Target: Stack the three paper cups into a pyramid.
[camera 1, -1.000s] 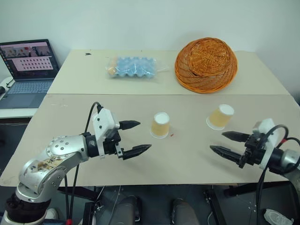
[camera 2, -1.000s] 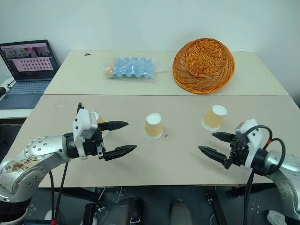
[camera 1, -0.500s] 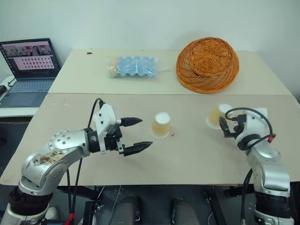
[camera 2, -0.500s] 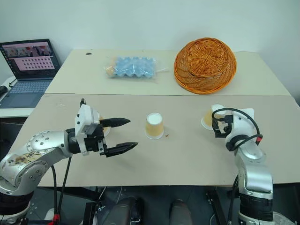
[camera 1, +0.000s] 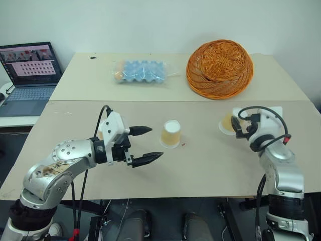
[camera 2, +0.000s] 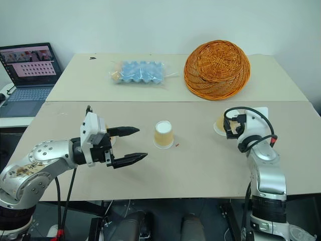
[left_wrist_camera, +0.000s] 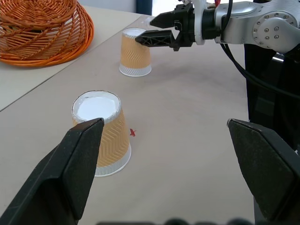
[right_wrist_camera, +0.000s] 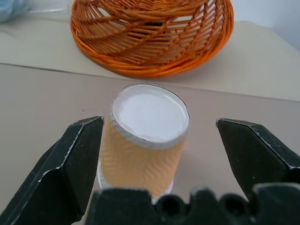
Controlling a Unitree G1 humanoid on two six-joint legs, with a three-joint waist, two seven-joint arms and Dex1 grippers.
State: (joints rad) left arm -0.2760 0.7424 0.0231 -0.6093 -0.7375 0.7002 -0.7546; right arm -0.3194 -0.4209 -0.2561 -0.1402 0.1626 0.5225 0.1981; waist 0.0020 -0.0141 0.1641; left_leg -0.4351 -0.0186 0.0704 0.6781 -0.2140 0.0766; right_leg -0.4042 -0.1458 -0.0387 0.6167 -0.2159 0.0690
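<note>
Three tan-orange paper cups stand upside down on the near table. The middle cup (camera 1: 171,134) stands just ahead of my left gripper (camera 1: 154,143), which is open and holds nothing. A second cup (camera 2: 106,133) peeks out from behind that gripper's white body. The right cup (right_wrist_camera: 145,136) stands between the wide-open fingers of my right gripper (right_wrist_camera: 158,123), with a gap only on the right side. In the left wrist view the right gripper (left_wrist_camera: 145,30) straddles that cup (left_wrist_camera: 135,58) at its top end. No cup rests on another.
An upturned orange wicker basket (camera 1: 219,70) sits on the far table behind the right cup. A bagged blue egg tray (camera 1: 143,73) lies at the far middle. An open laptop (camera 1: 30,75) stands at the left, off the table.
My right arm turned and pushed forward to the right cup, fingers now on either side of it. The left gripper and the cups stayed put.
</note>
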